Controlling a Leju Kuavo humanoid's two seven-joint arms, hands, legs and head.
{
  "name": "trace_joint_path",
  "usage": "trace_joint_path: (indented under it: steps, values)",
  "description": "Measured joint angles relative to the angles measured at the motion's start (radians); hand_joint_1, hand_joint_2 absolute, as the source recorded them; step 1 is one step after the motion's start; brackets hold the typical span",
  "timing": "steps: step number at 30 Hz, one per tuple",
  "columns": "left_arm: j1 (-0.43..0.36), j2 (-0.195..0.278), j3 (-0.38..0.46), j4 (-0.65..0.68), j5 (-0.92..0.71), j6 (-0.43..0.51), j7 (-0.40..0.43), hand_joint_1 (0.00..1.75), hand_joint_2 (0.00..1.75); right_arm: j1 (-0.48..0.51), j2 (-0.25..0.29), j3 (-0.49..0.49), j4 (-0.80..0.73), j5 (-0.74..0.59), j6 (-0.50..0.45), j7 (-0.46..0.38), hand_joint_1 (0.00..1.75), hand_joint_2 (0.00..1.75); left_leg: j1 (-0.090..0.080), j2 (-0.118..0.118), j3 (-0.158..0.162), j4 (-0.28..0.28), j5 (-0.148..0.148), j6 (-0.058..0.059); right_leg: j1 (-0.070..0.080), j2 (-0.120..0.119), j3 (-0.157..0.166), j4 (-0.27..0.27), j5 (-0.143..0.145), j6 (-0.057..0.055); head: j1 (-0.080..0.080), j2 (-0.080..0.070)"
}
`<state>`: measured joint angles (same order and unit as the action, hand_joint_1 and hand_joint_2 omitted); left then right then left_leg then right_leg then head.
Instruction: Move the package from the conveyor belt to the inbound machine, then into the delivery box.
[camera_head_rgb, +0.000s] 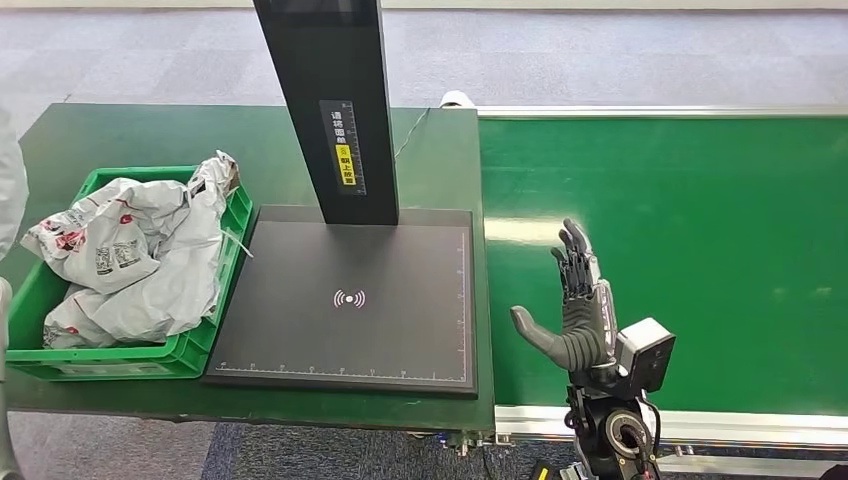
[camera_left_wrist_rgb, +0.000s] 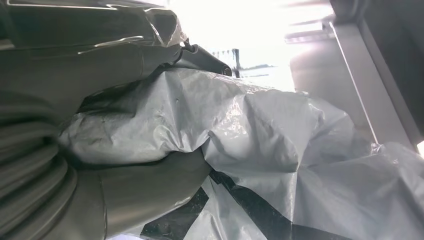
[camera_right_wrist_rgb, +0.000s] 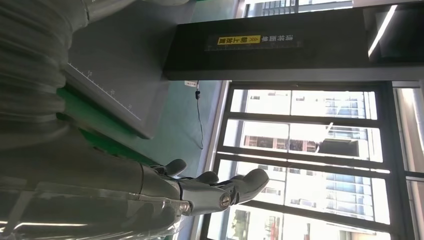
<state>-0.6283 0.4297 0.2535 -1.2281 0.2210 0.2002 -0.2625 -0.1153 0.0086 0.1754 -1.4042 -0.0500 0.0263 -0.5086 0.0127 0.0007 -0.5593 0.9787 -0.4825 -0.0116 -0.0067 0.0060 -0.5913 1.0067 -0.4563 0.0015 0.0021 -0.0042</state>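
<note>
We see the conveyor belt (camera_head_rgb: 680, 250) bare under our right hand (camera_head_rgb: 580, 305), fingers spread wide w/ nothing in them, while our left hand (camera_left_wrist_rgb: 75, 150) grips the package (camera_left_wrist_rgb: 260, 135), thumb pressed into its crumpled grey film—prob. light, soft, slippery, so hold a bunched fold.

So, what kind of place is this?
Probably a parcel sorting station: a green conveyor belt, a black scanning platform under a post, and a green crate of grey mailer bags. Large windows suggest an indoor hall.
</note>
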Motion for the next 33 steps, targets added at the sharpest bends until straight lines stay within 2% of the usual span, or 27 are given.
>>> trace_joint_path:
  steps: [7,12,18,24,27,31,33]
  values:
    - [-0.001,0.006,-0.011,0.12,-0.125,-0.014,0.005,1.72,1.75,-0.001,0.0,0.0,0.0,0.0,0.0,0.003,0.0,1.75,0.0,0.0,0.0,0.0,0.0,0.0,0.0,0.0,0.0,0.0,0.0,0.0,0.0,0.0]
    - [-0.013,0.0,-0.095,0.237,-0.26,-0.065,0.028,1.71,1.75,-0.001,0.002,0.0,0.0,0.005,0.0,0.009,0.0,1.75,0.0,0.0,0.001,0.0,0.0,0.0,0.0,0.0,0.0,0.0,0.0,0.0,0.0,0.0]
    - [-0.031,-0.035,-0.212,0.339,-0.38,-0.107,0.047,1.71,1.75,-0.001,0.008,0.0,0.0,0.009,0.0,0.012,0.0,1.75,0.0,0.0,0.001,0.0,0.0,0.0,0.0,0.0,0.0,0.0,0.0,0.0,0.0,0.0]
    - [-0.044,-0.051,-0.252,0.377,-0.391,-0.113,0.049,1.67,1.75,-0.001,0.008,0.0,0.0,0.009,0.0,0.012,0.0,1.75,0.0,0.0,0.001,0.0,0.0,0.0,0.0,0.0,0.0,0.0,0.0,0.0,0.0,0.0]
    - [-0.048,-0.054,-0.277,0.386,-0.452,-0.134,0.065,1.65,1.75,-0.001,0.008,0.0,0.0,0.009,0.0,0.012,0.0,1.75,0.0,0.0,0.001,0.0,0.0,0.0,0.0,0.0,0.0,0.0,0.0,0.0,0.0,0.0]
    - [-0.052,-0.059,-0.346,0.389,-0.584,-0.17,0.11,0.01,1.75,-0.002,0.008,0.0,0.0,0.011,0.0,0.013,0.0,1.75,0.0,-0.001,0.001,0.0,0.0,0.0,0.0,-0.001,0.001,0.0,0.0,0.0,0.0,0.0]
    - [-0.056,-0.061,-0.374,0.389,-0.612,-0.192,0.121,0.0,1.75,-0.003,0.008,0.0,0.0,0.012,0.001,0.015,0.0,1.75,0.0,-0.001,0.001,0.0,0.0,0.0,0.0,-0.001,0.001,0.0,0.0,0.0,0.0,0.0]
